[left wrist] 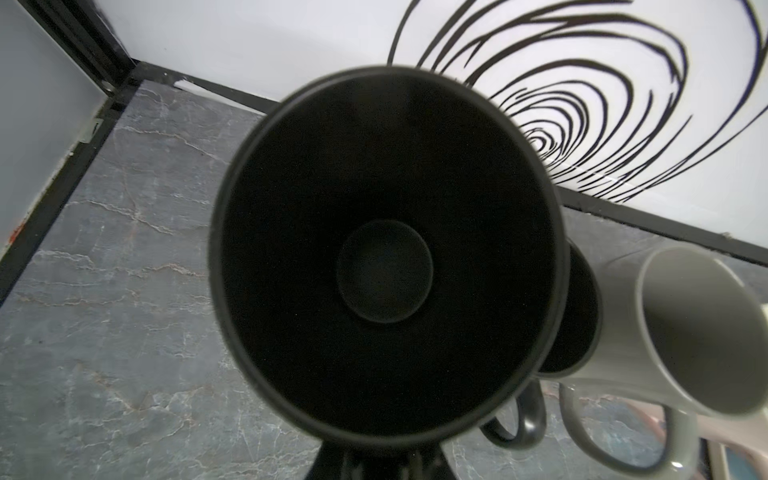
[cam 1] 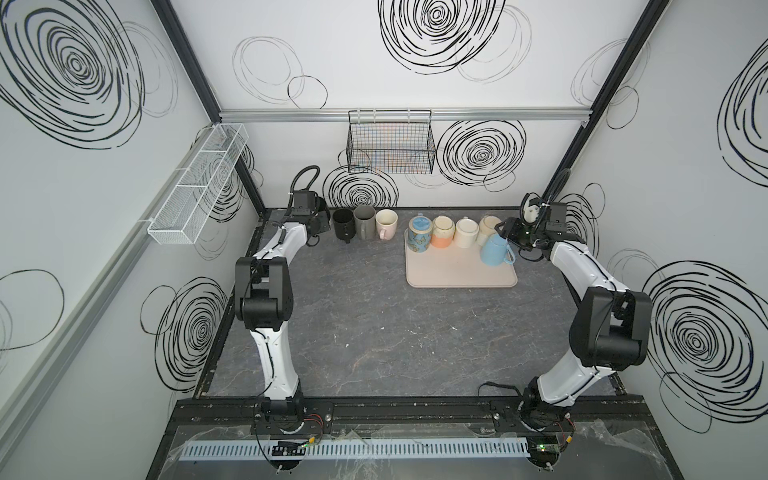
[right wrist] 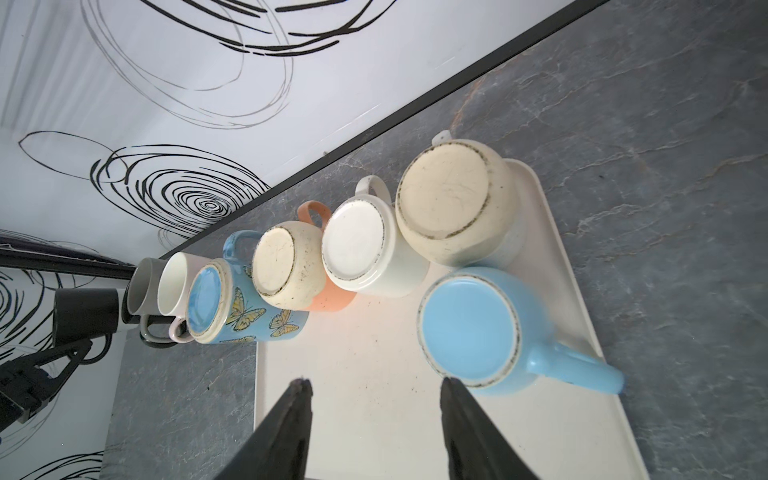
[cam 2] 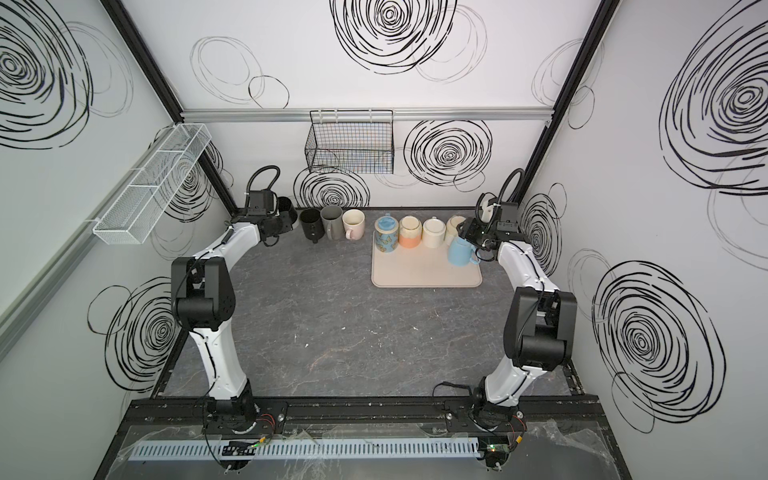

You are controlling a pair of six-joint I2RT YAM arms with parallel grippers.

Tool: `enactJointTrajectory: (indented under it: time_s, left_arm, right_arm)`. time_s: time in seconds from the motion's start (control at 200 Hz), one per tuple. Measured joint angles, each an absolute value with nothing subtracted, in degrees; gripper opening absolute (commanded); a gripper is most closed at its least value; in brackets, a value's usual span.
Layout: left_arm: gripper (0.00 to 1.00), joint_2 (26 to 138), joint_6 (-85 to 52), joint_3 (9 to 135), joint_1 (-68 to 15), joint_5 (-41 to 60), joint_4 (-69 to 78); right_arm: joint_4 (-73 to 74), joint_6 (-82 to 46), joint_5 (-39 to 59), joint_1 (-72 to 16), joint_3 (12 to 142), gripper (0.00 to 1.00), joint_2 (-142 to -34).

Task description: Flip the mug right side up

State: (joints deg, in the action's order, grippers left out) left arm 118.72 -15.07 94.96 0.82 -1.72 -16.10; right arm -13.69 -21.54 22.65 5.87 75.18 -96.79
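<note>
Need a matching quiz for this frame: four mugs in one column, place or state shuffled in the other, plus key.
Mugs
1. light blue mug
2. butterfly mug
3. gray mug
4. tilted black mug

Place or state
A. upright on the table, between two other mugs
B. gripped by the left claw
C. upside down on the tray, alone in front of the row
D. upside down, at the end of the tray row nearest the upright mugs

Pairs: 1-C, 2-D, 3-A, 4-B

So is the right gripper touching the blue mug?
Cannot tell. In the right wrist view one fingertip of the right gripper overlaps the blue mug; no clear gap or contact. Both top views overlap them too.
</note>
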Motion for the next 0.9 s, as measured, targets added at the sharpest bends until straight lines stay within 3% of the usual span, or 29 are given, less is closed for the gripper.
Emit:
enactJointTrajectory:
  time_s: [0.525, 0.685, 0.901]
  left_arm:
    - [0.00, 124.95, -14.57, 96.88, -0.71, -5.08, -16.60]
    - [0.28, 125.10, -14.26, 96.90, -1.28, -6.61, -16.60]
    - [0.46, 125.10, -13.50, 97.32, -2.46, -7.40, -15.75]
  right_arm:
    - [-18.02, -18.13, 21.30, 9.93, 81.80, 0.55, -105.58]
    - [-20.03, -17.23, 21.30, 9.93, 83.88, 0.55, -107.96]
    - [-21.82, -16.40, 22.06, 9.96, 85.84, 0.56, -110.56]
